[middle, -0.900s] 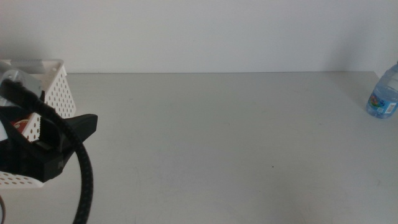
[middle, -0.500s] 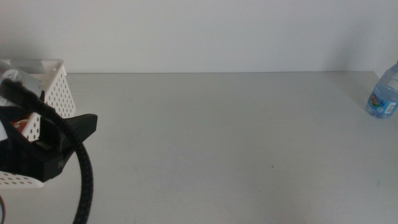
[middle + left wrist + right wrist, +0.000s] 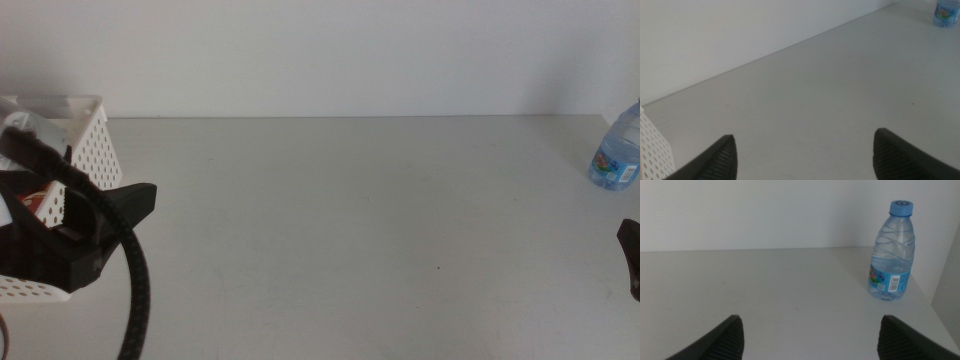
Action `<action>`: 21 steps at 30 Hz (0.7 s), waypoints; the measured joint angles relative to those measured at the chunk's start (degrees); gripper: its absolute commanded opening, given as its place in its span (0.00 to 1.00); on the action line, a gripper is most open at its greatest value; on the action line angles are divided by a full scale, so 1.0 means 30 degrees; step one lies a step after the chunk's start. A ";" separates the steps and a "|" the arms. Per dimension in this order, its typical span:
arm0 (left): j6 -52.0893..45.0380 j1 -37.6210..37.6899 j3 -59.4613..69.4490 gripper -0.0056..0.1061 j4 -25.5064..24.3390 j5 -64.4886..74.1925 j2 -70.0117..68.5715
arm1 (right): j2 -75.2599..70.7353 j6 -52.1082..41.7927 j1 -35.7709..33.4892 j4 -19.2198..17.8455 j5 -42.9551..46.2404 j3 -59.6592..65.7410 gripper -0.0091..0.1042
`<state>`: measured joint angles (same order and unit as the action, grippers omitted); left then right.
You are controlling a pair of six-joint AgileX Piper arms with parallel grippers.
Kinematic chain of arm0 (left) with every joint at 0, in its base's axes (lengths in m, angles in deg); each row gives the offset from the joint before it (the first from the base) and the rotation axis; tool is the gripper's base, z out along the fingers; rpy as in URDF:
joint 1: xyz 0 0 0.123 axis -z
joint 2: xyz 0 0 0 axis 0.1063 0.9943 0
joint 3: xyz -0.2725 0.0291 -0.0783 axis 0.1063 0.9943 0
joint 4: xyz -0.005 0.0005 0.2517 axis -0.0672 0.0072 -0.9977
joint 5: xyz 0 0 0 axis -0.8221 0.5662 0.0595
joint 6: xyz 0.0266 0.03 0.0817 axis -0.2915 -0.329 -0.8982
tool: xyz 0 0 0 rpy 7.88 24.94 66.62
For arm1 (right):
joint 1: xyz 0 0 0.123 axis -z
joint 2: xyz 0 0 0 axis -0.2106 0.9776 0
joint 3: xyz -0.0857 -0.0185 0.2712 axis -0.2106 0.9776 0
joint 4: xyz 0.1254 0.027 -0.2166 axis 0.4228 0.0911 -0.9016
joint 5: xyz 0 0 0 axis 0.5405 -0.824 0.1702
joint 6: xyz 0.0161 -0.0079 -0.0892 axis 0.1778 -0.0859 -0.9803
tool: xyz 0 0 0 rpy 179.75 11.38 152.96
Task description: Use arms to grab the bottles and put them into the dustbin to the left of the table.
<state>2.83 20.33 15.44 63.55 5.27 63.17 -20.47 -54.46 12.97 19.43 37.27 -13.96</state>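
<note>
The small clear water bottle (image 3: 617, 150) with a blue cap stands upright at the table's far right edge. It shows again in the right wrist view as the bottle (image 3: 892, 255), ahead of my right gripper (image 3: 810, 325), whose jaws are open and empty. Only a dark tip of the right gripper (image 3: 630, 258) shows in the middle view, nearer the front than the bottle. My left gripper (image 3: 130, 205), with its thick black cable, hovers by the white perforated dustbin (image 3: 92, 150) at the left. The left gripper (image 3: 805, 145) is open and empty. Something red and white (image 3: 35, 200) lies in the dustbin.
The light-grey table (image 3: 350, 230) stretches wide between the two grippers, with a white wall behind it. A corner of the dustbin (image 3: 652, 152) shows in the left wrist view. The black cable (image 3: 138, 290) loops down at the front left.
A dark tip of the right gripper has come into the middle view at the right edge. The left gripper, the dustbin and the bottle have not moved.
</note>
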 measured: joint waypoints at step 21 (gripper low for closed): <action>0.0000 0.0000 0.0000 0.87 0.0000 0.0000 0.0000 | 1.2393 -0.3684 0.0000 0.5323 1.1099 -0.1212 0.91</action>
<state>2.83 20.33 15.44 63.55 5.27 63.17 16.71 -65.52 12.97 35.40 70.57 -17.59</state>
